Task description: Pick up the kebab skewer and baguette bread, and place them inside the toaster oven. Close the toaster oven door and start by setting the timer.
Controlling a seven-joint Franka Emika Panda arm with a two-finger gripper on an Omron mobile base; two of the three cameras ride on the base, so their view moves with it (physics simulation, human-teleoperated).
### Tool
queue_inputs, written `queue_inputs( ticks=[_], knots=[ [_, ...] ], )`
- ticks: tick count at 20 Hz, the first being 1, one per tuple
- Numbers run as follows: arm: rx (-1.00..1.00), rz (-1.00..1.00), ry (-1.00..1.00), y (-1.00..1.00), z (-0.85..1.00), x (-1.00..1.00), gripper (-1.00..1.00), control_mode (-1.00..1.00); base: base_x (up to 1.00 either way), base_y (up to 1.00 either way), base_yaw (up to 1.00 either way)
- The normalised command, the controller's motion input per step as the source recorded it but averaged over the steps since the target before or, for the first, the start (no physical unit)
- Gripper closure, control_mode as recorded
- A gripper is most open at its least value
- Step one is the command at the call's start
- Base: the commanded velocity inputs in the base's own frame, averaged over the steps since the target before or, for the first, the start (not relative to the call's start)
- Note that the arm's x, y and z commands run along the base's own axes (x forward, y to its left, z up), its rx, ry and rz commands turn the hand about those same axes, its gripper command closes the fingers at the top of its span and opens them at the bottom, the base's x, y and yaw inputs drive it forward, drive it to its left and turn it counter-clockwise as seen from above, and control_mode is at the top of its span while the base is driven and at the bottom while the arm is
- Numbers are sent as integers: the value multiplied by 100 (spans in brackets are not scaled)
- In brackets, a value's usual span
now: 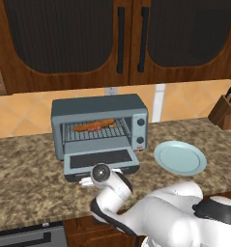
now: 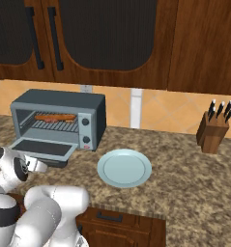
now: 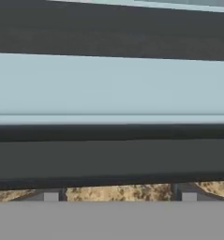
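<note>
One toaster oven (image 1: 100,126) with one toaster oven door (image 1: 100,161) and two knobs (image 1: 140,122), one baguette bread (image 1: 90,126), one plate (image 1: 180,157), one knife block (image 2: 213,131), four cabinet handles (image 1: 121,39), one bench (image 1: 25,173).

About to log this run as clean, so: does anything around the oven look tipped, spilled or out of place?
Nothing stands out. The baguette bread lies flat on the rack inside the toaster oven, the toaster oven door hangs open and level, and the plate sits flat on the counter. No spills.
</note>
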Motion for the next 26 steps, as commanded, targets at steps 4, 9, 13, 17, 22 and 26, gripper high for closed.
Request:
queue_inputs(
  ticks=[4,9,13,17,22,26],
  knots=[
    [0,-1,-16,-36,68,64,-100,-100,0,0,0],
    [0,0,-27,-30,60,68,-100,-100,0,0,0],
    [1,0,-34,-26,55,84,-100,-100,0,0,0],
    [0,0,-29,-32,57,79,-100,-100,0,0,0],
    [0,-1,-31,-28,38,67,-100,-100,0,0,0],
    [0,0,-21,-33,8,49,-100,-100,0,0,0]
  ],
)
